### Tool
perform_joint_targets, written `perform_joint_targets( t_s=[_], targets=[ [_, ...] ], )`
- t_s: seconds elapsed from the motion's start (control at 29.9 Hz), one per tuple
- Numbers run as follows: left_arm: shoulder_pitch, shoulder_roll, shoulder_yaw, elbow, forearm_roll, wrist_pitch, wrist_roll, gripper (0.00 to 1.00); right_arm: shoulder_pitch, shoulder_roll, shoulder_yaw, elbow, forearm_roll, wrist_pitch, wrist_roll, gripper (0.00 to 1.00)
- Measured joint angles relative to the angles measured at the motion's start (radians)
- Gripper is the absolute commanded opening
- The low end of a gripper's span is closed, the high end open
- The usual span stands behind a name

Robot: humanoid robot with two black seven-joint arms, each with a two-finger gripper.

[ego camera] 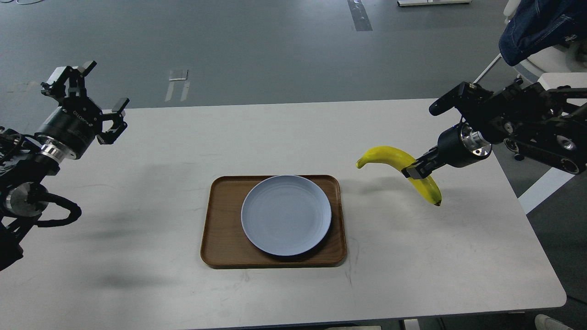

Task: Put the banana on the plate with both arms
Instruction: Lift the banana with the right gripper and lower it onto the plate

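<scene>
The right pincer (414, 170) hides part of the banana (394, 158).

Left black seven-joint arm (43, 151): enters from the left edge, forearm angled up and away, silver wrist ring visible, black cable looped below near the edge. Left black two-finger gripper (94, 94): raised, fingers spread wide apart, nothing between them.

Right black seven-joint arm (523, 123): enters from the right edge, reaching inward and slightly downward, silver wrist ring visible behind the cylindrical wrist body. Right black two-finger gripper (415, 169): pointed down and to the left, fingers closed around the mid-section of the curved bright yellow banana (390, 156), which is held in the air.
</scene>
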Motion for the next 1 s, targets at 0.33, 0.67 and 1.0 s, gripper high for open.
perform_joint_targets(
  t_s=[0.33,0.67,1.0],
  targets=[
    [-0.003,0.004,-0.002,-0.002,-0.001,0.0,0.0,0.98,0.054,0.272,-0.018,-0.078,0.146,0.0,0.0,0.06],
    [-0.003,0.006,-0.003,-0.001,-0.001,0.0,0.0,0.98,0.009,0.48,-0.091,-0.188,0.243,0.0,0.0,0.08],
    [-0.009,0.005,-0.008,-0.001,-0.003,0.0,0.0,0.98,-0.024,0.533,-0.142,-0.252,0.299,0.0,0.0,0.19]
  ],
)
